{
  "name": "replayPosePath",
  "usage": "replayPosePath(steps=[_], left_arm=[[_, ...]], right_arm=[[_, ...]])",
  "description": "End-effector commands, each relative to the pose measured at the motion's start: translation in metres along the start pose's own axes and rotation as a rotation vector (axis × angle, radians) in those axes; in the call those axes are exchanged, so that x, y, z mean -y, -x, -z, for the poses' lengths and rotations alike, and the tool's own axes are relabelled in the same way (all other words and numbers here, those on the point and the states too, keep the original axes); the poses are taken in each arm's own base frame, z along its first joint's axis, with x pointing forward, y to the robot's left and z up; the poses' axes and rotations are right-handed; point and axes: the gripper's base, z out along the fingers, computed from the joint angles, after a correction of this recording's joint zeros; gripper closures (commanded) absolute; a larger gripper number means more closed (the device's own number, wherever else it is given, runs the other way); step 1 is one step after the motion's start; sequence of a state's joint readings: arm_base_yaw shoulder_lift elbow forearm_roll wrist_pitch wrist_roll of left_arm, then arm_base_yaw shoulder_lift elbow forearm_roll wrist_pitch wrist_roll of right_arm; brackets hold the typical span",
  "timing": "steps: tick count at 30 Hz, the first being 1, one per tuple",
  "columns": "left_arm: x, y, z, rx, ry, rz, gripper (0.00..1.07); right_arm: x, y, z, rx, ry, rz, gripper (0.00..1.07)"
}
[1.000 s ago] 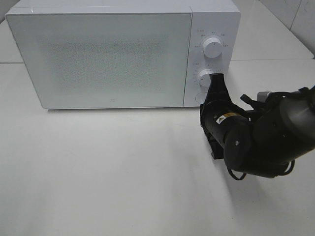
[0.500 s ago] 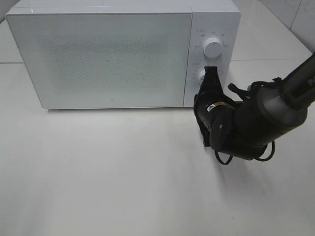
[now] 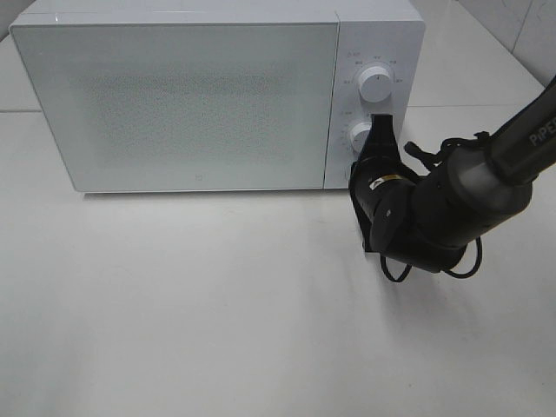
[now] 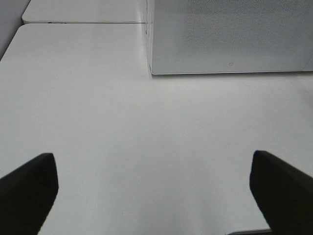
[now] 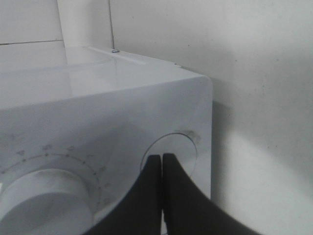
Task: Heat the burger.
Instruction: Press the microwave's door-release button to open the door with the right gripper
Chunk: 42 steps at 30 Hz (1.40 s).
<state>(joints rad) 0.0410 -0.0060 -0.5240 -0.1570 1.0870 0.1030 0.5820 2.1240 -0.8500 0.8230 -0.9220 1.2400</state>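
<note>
Right gripper (image 3: 380, 123): jaws pressed together, holding nothing, tips at the round button (image 5: 182, 147) on the microwave (image 3: 174, 95) panel, beside its lower dial (image 3: 359, 135). Left gripper (image 4: 152, 164): jaws spread wide, empty, above the table (image 3: 217, 304) in front of the microwave. Microwave door closed; burger not visible.

The burger cannot be seen in any view. The white microwave (image 3: 200, 104) stands upright with its door (image 3: 178, 100) shut, and nothing can be made out through the door's frosted, speckled window. On its right-hand panel, the upper knob (image 3: 375, 84) sits above the lower knob (image 3: 360, 135).
</note>
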Motion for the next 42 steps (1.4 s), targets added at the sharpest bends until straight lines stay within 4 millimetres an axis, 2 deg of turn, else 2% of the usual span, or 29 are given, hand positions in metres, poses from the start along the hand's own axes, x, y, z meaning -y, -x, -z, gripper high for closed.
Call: replayPosePath(steps=[1,24,36,42], left_arm=[[0.0,-0.001,0.002,0.024,-0.003,-0.002,0.06],[0.0,-0.001,0.002,0.024,-0.003,-0.002,0.06],[0.0,-0.001,0.002,0.024,-0.003,-0.002,0.06],[0.0,-0.001,0.002,0.024,-0.003,-0.002,0.06]], right_arm=[[0.003,0.001,-0.006,0.006,-0.015,-0.014,1.07],[-0.01,-0.005,-0.021,0.022,0.063,-0.025,1.07],[-0.038,-0.009,-0.024,0.05,0.249,-0.07,1.07],[-0.052,-0.004,-0.038,0.079,0.315,-0.097,1.07]])
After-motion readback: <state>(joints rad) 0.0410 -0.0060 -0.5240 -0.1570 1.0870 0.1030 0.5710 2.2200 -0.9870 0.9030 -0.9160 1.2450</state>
